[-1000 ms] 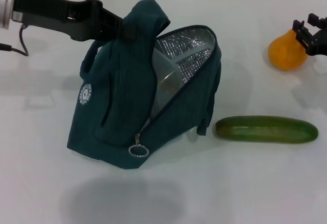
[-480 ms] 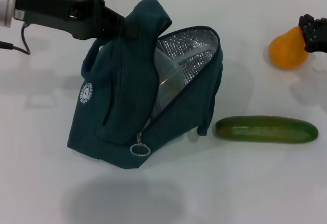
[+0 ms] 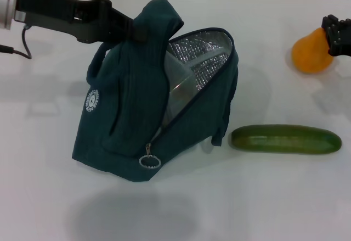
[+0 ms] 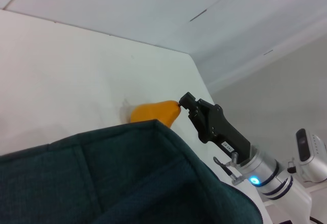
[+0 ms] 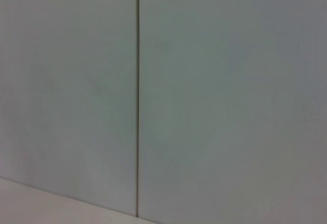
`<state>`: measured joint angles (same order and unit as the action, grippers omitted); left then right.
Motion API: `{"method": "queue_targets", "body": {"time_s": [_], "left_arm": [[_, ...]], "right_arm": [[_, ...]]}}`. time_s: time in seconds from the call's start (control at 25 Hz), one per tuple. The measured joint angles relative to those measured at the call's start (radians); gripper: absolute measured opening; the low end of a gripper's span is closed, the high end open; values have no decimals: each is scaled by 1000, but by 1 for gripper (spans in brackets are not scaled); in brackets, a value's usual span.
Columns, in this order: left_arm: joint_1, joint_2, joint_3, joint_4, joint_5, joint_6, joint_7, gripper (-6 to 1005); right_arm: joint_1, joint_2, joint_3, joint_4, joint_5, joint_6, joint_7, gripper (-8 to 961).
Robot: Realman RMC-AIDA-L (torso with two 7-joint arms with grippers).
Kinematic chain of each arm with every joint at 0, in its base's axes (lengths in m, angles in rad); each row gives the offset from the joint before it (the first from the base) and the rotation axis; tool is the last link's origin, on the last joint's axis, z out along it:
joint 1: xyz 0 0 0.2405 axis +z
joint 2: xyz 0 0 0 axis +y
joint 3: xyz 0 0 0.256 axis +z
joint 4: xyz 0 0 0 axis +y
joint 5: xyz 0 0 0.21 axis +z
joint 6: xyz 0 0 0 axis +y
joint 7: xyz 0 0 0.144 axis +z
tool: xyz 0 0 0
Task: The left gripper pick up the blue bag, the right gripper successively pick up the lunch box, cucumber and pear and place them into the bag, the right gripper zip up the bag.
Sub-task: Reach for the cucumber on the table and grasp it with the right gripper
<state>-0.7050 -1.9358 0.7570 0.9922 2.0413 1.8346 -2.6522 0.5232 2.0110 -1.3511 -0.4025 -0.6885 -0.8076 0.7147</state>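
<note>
Head view: one blue bag (image 3: 142, 98) in left gripper (image 3: 134, 32), one cucumber (image 3: 285, 139), one pear (image 3: 310, 54) beside right gripper (image 3: 335, 35), grip unclear.

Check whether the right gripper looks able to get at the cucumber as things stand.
Probably yes. The cucumber lies bare on the table beside the bag, nothing on it. The right gripper sits farther back by the pear, with open table between.

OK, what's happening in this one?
The left gripper holds the blue bag up by its top, mouth open, with the lunch box already inside. The right gripper is at the pear, at its stem end. The cucumber lies on the table beside the bag.
</note>
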Motion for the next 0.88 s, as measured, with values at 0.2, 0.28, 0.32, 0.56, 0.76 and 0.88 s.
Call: {"method": "queue_targets", "body": {"time_s": [0.2,0.28,0.32,0.56,0.76,0.88], "left_arm": [[2,0,-1,0,1,0,-1,44],[3,0,-1,0,2,0,-1,44],[5,0,-2,0,2,0,-1,44],[5,0,-3,0,2,0,-1,44],[2,0,-4,-2,2,0,0,44],[0,0,-5,-2,2,0,1,44]], "right_arm": [[-14,1,-7,2,-6,-73,2,28],[-24,1,-17,3,-6,-110,10,29],[-36,1,-34,3,-6,-142,27,29],[-55,3,-96,9,-7,-192,100,35],[-56,8,-179,12,-2,-198,133,41],[-58,11,-204,12,-2,-196,137,45]]}}
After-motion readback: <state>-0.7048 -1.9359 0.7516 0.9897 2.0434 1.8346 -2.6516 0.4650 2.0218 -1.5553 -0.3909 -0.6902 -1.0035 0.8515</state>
